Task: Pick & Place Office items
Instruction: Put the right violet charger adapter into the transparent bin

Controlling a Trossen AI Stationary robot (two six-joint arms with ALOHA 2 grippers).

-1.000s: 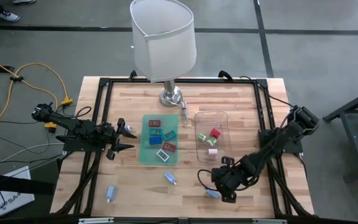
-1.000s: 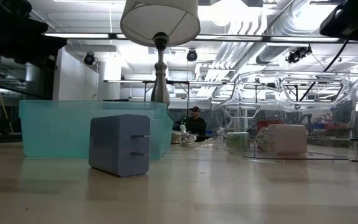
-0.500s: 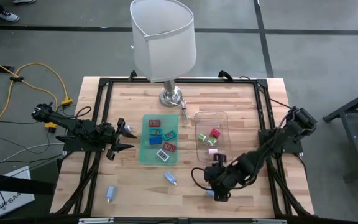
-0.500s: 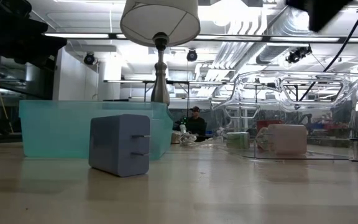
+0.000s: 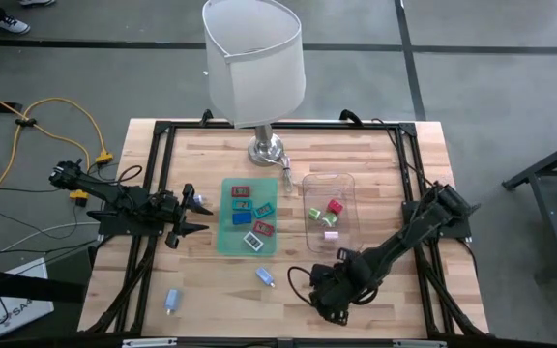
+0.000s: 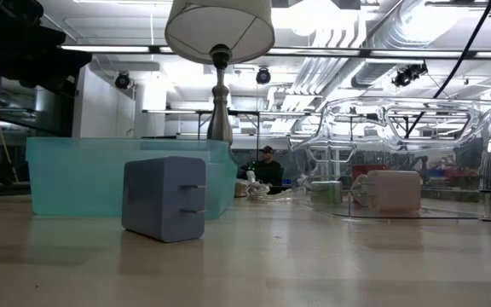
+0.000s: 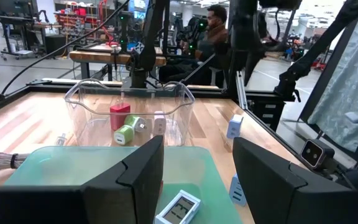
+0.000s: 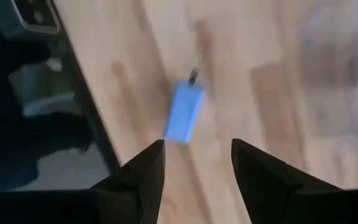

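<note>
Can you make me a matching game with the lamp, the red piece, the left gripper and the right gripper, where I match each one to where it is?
Things:
1. lamp
2. red piece
3. left gripper
4. right gripper

Places:
A. inside the clear tray
B. near the table's front edge, fingers open
C. at the table's far edge
D. beside the green mat, fingers open

Pairs: 1-C, 2-A, 3-D, 4-B

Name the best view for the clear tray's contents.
Left wrist view: clear tray close ahead, red piece, green piece and pink piece distinct inside. High view shows them tiny from above; low view side-on through its wall; right wrist view hardly at all.
</note>
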